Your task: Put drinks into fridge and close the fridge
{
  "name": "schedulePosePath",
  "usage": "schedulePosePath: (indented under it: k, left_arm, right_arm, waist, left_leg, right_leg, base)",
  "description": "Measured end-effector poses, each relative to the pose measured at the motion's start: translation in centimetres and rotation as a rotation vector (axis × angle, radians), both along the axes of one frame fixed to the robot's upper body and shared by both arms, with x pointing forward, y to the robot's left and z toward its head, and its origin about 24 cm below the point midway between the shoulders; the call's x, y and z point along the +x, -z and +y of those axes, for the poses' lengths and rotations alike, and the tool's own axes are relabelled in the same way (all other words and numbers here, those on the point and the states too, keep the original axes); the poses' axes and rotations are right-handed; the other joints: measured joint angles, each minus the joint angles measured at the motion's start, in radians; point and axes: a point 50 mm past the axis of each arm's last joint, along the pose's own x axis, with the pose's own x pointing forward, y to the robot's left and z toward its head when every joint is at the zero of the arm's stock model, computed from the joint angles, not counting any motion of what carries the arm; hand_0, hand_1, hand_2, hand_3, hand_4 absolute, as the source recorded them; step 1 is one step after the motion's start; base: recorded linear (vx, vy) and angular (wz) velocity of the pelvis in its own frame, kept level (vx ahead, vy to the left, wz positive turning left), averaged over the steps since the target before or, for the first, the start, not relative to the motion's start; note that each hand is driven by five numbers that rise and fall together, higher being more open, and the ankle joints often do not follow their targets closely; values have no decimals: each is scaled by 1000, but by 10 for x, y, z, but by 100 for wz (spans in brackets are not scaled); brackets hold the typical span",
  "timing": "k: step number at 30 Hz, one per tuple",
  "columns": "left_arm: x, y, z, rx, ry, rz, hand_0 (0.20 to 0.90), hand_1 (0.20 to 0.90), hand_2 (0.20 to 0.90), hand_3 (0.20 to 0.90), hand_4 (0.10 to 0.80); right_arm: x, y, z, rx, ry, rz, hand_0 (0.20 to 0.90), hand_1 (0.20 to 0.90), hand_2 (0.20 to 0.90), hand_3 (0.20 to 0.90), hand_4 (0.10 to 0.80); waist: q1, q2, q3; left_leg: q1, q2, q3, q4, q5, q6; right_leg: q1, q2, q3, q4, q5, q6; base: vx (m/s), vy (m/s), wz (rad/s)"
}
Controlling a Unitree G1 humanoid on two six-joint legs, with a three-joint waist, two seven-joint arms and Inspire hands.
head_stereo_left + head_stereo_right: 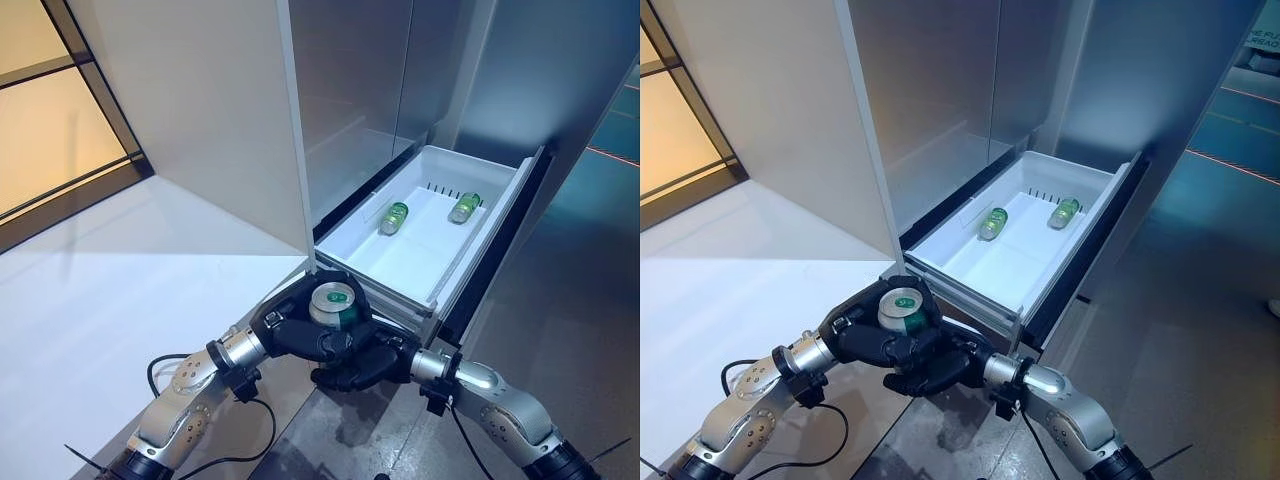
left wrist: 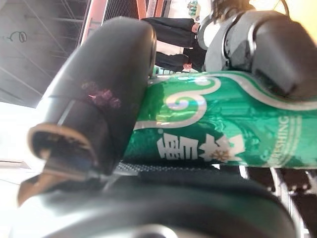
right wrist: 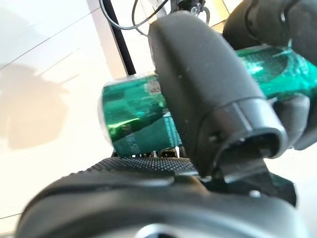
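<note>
My left hand holds one upright green can (image 1: 333,303) just in front of the near corner of the open white fridge drawer (image 1: 400,270). My left hand (image 1: 288,332) is curled round it from the left, and my right hand (image 1: 368,366) is held open to it from below right. The left wrist view shows my thumb (image 2: 99,89) pressed on the can (image 2: 213,129). The right wrist view shows my right thumb (image 3: 208,84) across the can (image 3: 133,119). Green cans (image 1: 394,217) lie on their sides at the back of the drawer.
The grey fridge doors (image 1: 360,90) rise behind the drawer. A white panel (image 1: 200,110) stands to the left of the fridge. The drawer's dark front (image 1: 500,240) juts out to the right over the grey floor (image 1: 560,320).
</note>
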Motion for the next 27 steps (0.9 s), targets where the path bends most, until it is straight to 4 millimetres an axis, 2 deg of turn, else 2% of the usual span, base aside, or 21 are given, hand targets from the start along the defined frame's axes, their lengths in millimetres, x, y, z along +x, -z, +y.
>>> schedulePosePath:
  k: [8, 18, 19, 20, 21, 22, 23, 27]
  left_arm:
    - [2, 2, 0, -52, -12, 37, 300, 300, 300, 200, 100]
    - [6, -2, -3, -33, -9, 5, 300, 300, 300, 200, 100]
    - [6, -3, -3, -36, -9, 0, 319, 319, 319, 222, 122]
    - [7, -4, -4, -40, -11, -7, 406, 406, 406, 324, 224]
    - [8, -5, -4, -39, -12, -15, 432, 432, 432, 354, 254]
    - [9, -7, -5, -36, -13, -28, 841, 841, 841, 831, 731]
    - [10, -9, -5, -35, -18, -36, 900, 900, 900, 900, 800]
    - [15, -16, -5, 10, -82, -103, 900, 900, 900, 900, 800]
  right_arm:
    - [0, -1, 0, -20, 9, -43, 300, 300, 300, 200, 100]
    - [2, -3, -2, -27, 35, -78, 300, 300, 300, 200, 100]
    - [3, -4, -2, -27, 38, -85, 300, 300, 300, 200, 100]
    - [3, -5, -3, -27, 43, -96, 300, 300, 300, 200, 100]
    - [4, -6, -3, -28, 47, -106, 300, 300, 300, 200, 100]
    - [5, -8, -4, -29, 55, -119, 300, 300, 300, 200, 100]
    - [5, -10, -4, -33, 64, -130, 300, 300, 300, 200, 100]
    - [12, -17, -11, -86, 132, -185, 300, 300, 300, 200, 100]
  waist:
    - [-1, -1, 0]
    - [-1, -10, 6]
    - [-1, -11, 6]
    - [-1, -12, 7]
    - [-1, -14, 8]
    - [-1, -16, 9]
    - [-1, -17, 10]
    - [-2, -24, 15]
  left_leg:
    - [0, 0, 0, 0, 0, 0]
    - [1, 1, 2, 0, 0, 0]
    - [1, 1, 3, 0, 0, 0]
    - [1, 1, 3, 0, 0, 0]
    - [1, 1, 3, 0, 0, 0]
    - [1, 1, 3, 0, 0, 0]
    - [1, 1, 3, 0, 0, 0]
    - [0, 1, 4, 0, 0, 0]
  right_leg:
    - [0, 0, 2, 0, 0, 0]
    - [-1, 1, 8, 0, 0, 0]
    - [-1, 1, 8, 0, 0, 0]
    - [0, 1, 8, 0, 0, 0]
    - [0, 1, 8, 0, 0, 0]
    - [-1, 1, 8, 0, 0, 0]
    - [-1, 1, 8, 0, 0, 0]
    - [-1, 1, 11, 0, 0, 0]
  base:
    - [0, 0, 0]
    - [0, 0, 0]
    - [0, 0, 0]
    - [0, 0, 0]
    - [0, 0, 0]
    - [0, 0, 0]
    - [0, 0, 0]
    - [0, 0, 0]
